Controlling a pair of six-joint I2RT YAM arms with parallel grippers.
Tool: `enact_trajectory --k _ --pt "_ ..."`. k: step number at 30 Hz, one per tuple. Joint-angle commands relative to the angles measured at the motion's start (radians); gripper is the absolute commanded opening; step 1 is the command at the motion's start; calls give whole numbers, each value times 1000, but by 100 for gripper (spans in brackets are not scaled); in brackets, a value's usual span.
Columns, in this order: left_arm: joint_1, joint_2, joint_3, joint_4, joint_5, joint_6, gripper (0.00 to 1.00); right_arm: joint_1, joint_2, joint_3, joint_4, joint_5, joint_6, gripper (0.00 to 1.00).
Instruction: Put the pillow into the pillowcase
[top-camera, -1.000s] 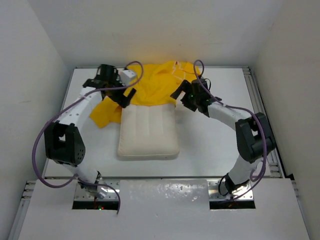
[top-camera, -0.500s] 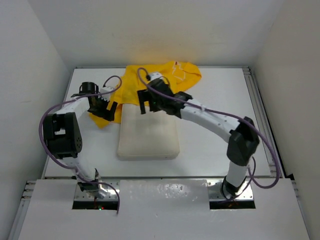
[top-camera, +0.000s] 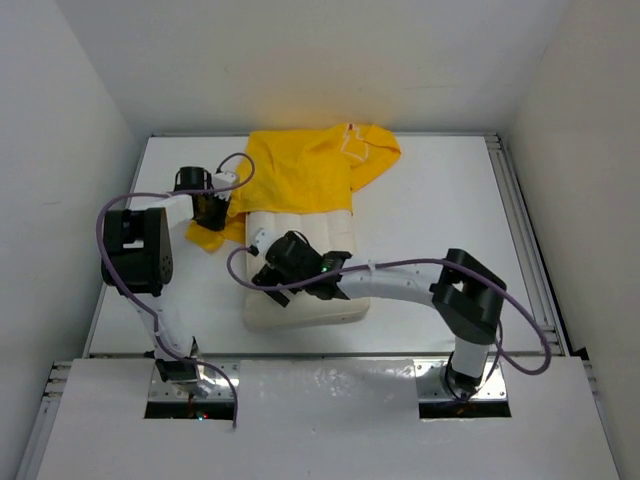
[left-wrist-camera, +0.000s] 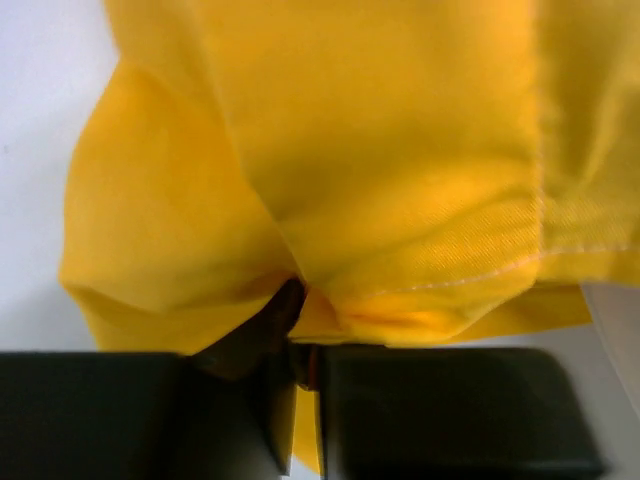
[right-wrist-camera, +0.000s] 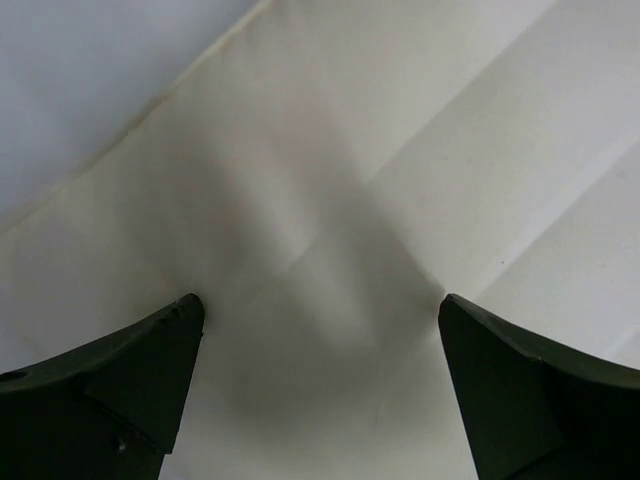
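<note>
The yellow pillowcase (top-camera: 300, 170) lies crumpled at the back of the table, its near edge draped over the far end of the cream-white pillow (top-camera: 322, 232). My left gripper (top-camera: 211, 221) is at the pillowcase's left corner, and in the left wrist view this gripper (left-wrist-camera: 300, 365) is shut on a bunched fold of the pillowcase (left-wrist-camera: 350, 150). My right gripper (top-camera: 265, 278) hovers low over the pillow's near-left part. Seen from the right wrist, the gripper (right-wrist-camera: 318, 312) is open, with the pillow (right-wrist-camera: 350, 200) filling the space beneath and nothing between its fingers.
The white table (top-camera: 430, 210) is boxed in by white walls on three sides. A metal rail (top-camera: 520, 220) runs along its right edge. My right arm (top-camera: 400, 280) stretches across the near half of the pillow. Purple cables loop off both arms.
My left gripper has shut on the pillowcase's left corner. My right arm has swung from the pillow's far end down to its near-left part, staying open.
</note>
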Motion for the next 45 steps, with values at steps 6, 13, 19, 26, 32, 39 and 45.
enact_trajectory --k 6,13,19,26,32,39,45 --pt "10 8 -6 -22 51 15 0 73 -84 72 -108 -127 -345 99" --pt "34 -56 -25 -107 121 19 0 119 -84 0 -224 -124 -441 99" --pt "34 -131 -48 -162 153 38 0 168 5 0 -158 -40 -439 99" --pt "28 -168 -69 -205 167 42 0 139 223 119 -119 128 -379 96" --pt "25 -225 -89 -259 225 74 0 8 241 262 -101 65 -252 0" --pt "-30 -285 -7 -436 375 174 0 -154 57 307 161 38 -12 0" --pt "-55 -292 150 -737 593 386 0 -292 -50 294 344 86 219 0"
